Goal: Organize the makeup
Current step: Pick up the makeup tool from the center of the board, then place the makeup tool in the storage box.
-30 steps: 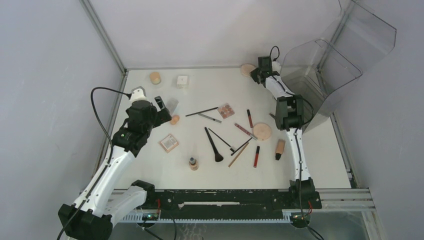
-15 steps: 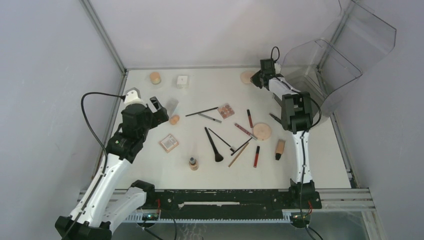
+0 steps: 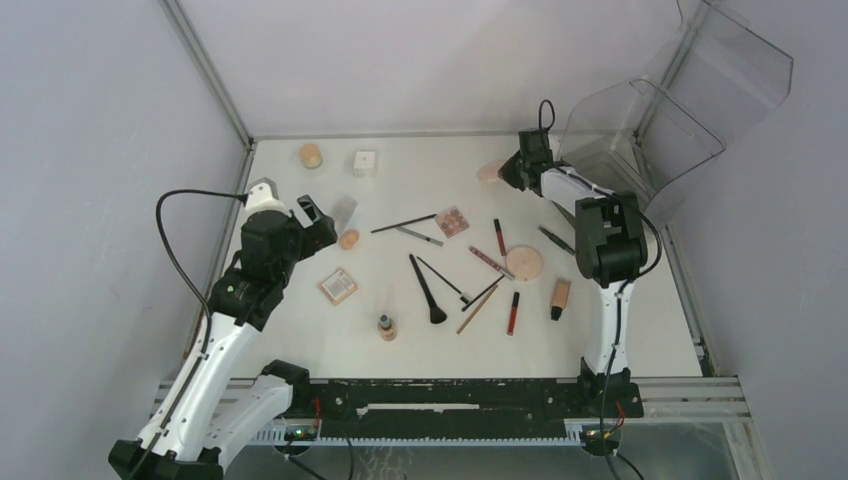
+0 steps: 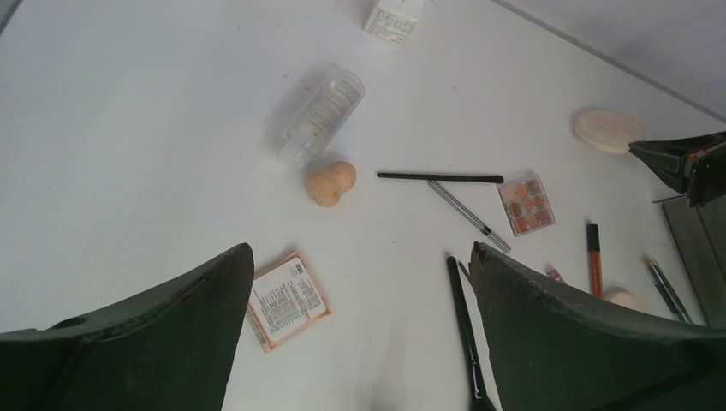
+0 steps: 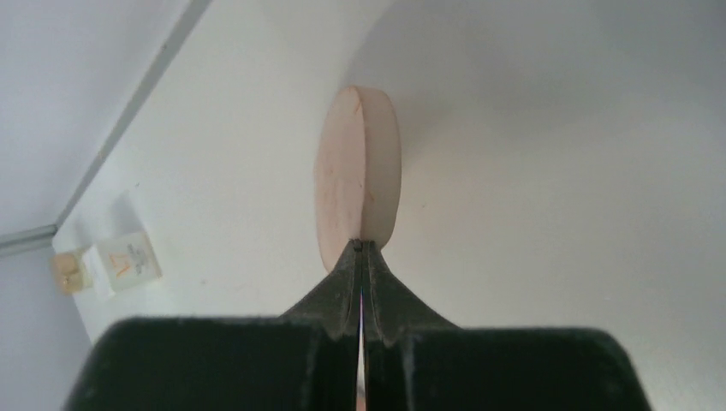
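Observation:
The makeup lies scattered over the white table (image 3: 420,340). My right gripper (image 3: 508,171) is shut, and its tips (image 5: 361,247) pinch the rim of a round beige compact (image 3: 490,172) (image 5: 358,171) at the back, holding it off the table. My left gripper (image 3: 318,222) (image 4: 360,248) hangs open with nothing in it, above a bare patch between a pink palette box (image 3: 338,286) (image 4: 287,300) and a black brush (image 4: 462,334). A beige sponge (image 4: 330,182) and a clear tube (image 4: 321,117) lie ahead of it.
The smoky clear organizer (image 3: 650,150) stands at the back right. A white cube jar (image 3: 365,162) and a round beige jar (image 3: 311,155) sit at the back left. Brushes (image 3: 428,290), red lip tubes (image 3: 513,312), a compact (image 3: 524,263) and a tan bottle (image 3: 559,297) fill the middle.
My right gripper has swung nearer, carrying the round compact from the back edge toward the middle. My left arm has drifted a little to the left, still open.

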### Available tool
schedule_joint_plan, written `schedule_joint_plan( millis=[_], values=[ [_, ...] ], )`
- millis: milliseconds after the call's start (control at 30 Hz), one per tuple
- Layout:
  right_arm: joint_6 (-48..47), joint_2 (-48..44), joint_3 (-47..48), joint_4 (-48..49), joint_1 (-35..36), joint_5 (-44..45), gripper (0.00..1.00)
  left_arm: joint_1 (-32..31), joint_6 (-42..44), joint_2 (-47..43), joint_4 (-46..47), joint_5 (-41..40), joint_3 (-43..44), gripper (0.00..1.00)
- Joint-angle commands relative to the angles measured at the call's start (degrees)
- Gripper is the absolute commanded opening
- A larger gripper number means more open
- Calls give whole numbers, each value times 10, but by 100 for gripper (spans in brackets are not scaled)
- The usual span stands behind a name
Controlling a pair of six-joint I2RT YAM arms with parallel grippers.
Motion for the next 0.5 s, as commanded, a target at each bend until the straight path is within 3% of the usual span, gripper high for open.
schedule_joint_plan(
  millis=[0, 200, 467],
  values=[
    [-28, -120, -80, 52, 29, 7, 0, 5, -20, -27, -9, 24, -10, 99],
    [-46, -192, -188, 54, 49, 8, 0, 4, -42, -79, -16, 44, -35, 99],
    [-107, -208, -153, 18, 80, -3, 0, 5, -61, -125, -40, 55, -47, 99]
  ],
)
